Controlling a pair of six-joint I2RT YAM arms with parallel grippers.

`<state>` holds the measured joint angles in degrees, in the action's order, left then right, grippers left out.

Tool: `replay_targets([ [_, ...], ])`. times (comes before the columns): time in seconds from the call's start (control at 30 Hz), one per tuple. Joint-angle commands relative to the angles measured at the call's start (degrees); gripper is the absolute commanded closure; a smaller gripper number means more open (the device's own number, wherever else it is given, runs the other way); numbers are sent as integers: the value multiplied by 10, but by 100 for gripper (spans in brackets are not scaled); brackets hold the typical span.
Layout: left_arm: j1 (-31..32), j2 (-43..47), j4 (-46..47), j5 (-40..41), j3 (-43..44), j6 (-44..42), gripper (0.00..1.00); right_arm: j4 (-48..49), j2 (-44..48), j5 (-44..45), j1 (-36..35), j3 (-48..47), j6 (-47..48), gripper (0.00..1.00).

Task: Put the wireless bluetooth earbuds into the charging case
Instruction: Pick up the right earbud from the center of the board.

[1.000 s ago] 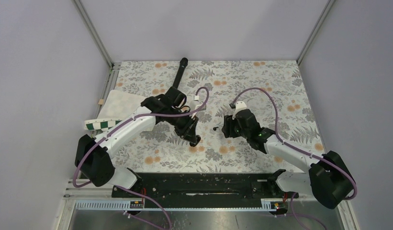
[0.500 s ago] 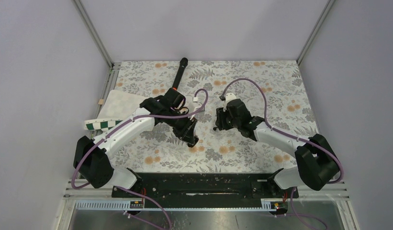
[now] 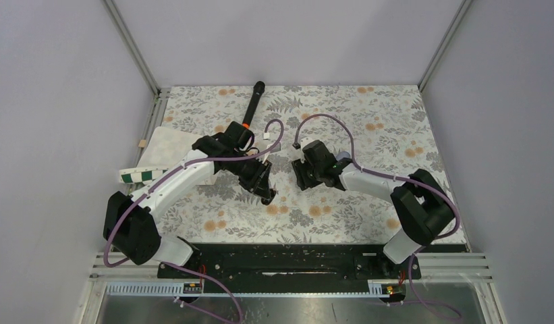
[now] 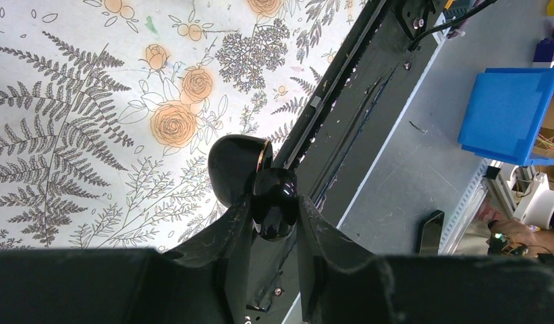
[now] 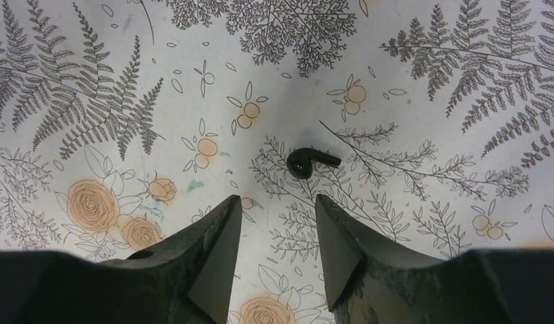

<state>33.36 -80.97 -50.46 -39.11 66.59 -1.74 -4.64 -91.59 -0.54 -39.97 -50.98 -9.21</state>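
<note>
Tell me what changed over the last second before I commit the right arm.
The right gripper swung left, toward the other arm, across the floral tablecloth. Its jaws are open and it now hovers over the tiny black stemmed earbud without touching it. The left gripper barely shifted, staying shut on the glossy black charging case, whose lid is open.

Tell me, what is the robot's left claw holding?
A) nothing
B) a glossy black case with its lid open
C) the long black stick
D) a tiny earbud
B: the left gripper is shut on the charging case, its lid hinged open; the one earbud in view lies loose on the table.
</note>
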Motion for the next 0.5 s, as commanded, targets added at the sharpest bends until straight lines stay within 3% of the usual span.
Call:
replay_targets([
  [0.0, -6, 6, 17, -19, 2, 7, 100, -15, -26, 15, -11, -42, 22, 48],
  [0.47, -13, 2, 17, -23, 0, 6, 100, -20, -77, 76, -28, -68, 42, 49],
])
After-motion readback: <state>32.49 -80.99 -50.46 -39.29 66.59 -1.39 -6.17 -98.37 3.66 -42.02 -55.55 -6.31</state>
